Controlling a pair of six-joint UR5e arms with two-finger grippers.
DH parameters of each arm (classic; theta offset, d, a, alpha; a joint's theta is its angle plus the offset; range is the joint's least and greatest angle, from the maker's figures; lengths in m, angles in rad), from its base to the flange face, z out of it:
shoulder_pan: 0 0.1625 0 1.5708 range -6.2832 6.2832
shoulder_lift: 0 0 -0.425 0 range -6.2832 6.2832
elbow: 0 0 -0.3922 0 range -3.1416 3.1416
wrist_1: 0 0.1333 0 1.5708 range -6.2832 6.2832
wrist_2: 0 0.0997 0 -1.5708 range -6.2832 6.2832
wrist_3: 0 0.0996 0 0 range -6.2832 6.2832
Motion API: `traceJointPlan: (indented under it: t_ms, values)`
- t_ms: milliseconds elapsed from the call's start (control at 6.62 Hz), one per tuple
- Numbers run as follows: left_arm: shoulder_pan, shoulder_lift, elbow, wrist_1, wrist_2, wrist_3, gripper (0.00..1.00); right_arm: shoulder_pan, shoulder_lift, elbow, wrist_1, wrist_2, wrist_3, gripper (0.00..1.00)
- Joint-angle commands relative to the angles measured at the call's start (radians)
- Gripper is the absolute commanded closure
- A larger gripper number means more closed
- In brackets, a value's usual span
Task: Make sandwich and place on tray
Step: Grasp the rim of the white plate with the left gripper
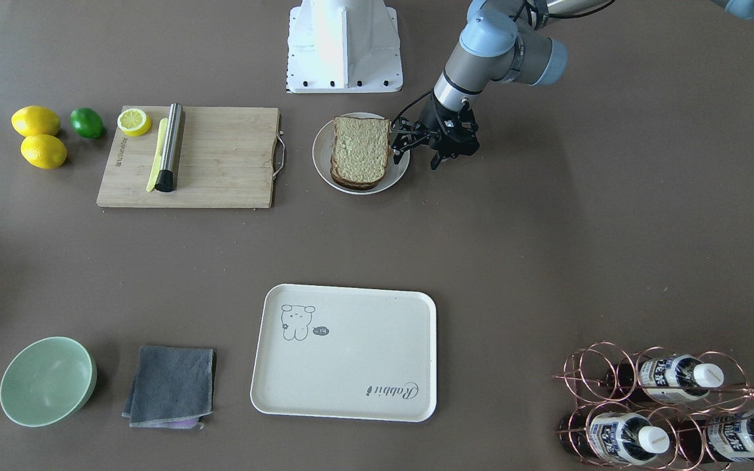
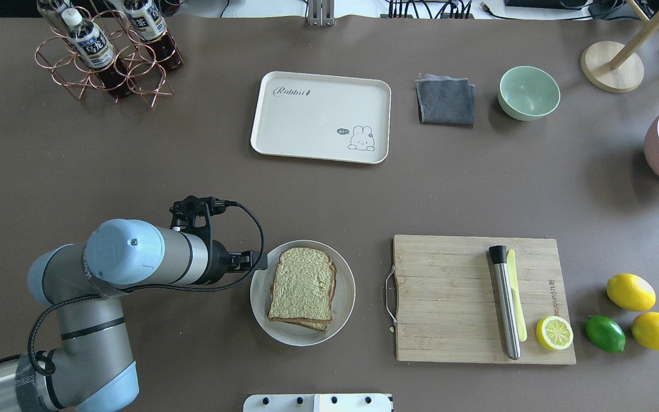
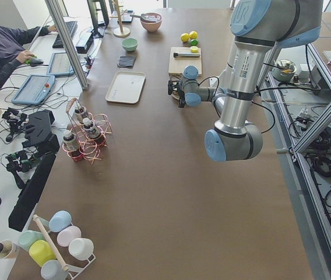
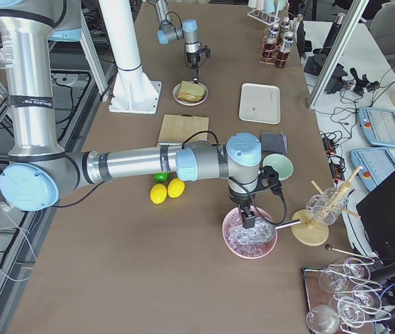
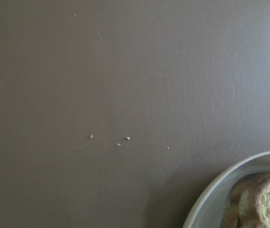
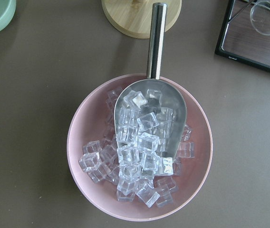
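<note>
Left arm. My left fingers (image 1: 436,160) hang just beside the plate (image 1: 322,157), on its left side as seen from my base. They point down at the worktop (image 1: 547,261) and touch nothing I can make out. Apart or together: cannot tell. The wrist hides them from overhead, and the wrist view shows only bare worktop, a few pale crumbs (image 5: 118,144) and a curve of plate rim. Judgement: parked at the plate's side so that a sideways approach to the stack is short.

The sandwich (image 1: 360,152) lies on the plate, near my base. It is two square slices stacked, the lower one peeping out at one edge. The crumb is pale, speckled and porous, the crust dark brown. It looks soft, so a pinch should be light. No egg shows; whether it sits between the slices I cannot say.

The tray (image 1: 351,366) is cream and rectangular, with rounded corners, a raised rim and a smooth matte face. It sits on the far side, well apart from the plate. The sandwich is not yet on it.

Right arm. My right fingers (image 4: 247,219) hover over a pink bowl (image 6: 78,142) of clear ice cubes (image 6: 97,164) with a steel scoop (image 6: 155,42) lying in it, far right. State: cannot tell. Judgement: kept out of the way.
</note>
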Motion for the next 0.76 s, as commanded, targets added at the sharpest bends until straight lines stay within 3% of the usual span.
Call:
traceJointPlan:
  t_ms: [0,302,453,604]
  values:
    - [0.008,0.001,-0.001,-0.002,0.003,0.009,0.67,0.003,0.005,0.000,-0.002,-0.001,-0.003,0.00]
    - [0.008,-0.004,0.004,-0.002,0.003,0.010,0.76,0.001,0.005,-0.001,-0.002,-0.006,-0.001,0.00]
    - [0.008,-0.008,0.004,-0.002,0.003,0.010,0.98,0.001,0.009,-0.003,-0.002,-0.006,0.002,0.00]
    - [0.008,-0.013,0.005,0.000,0.003,0.010,1.00,0.001,0.009,-0.003,-0.002,-0.007,0.006,0.00]
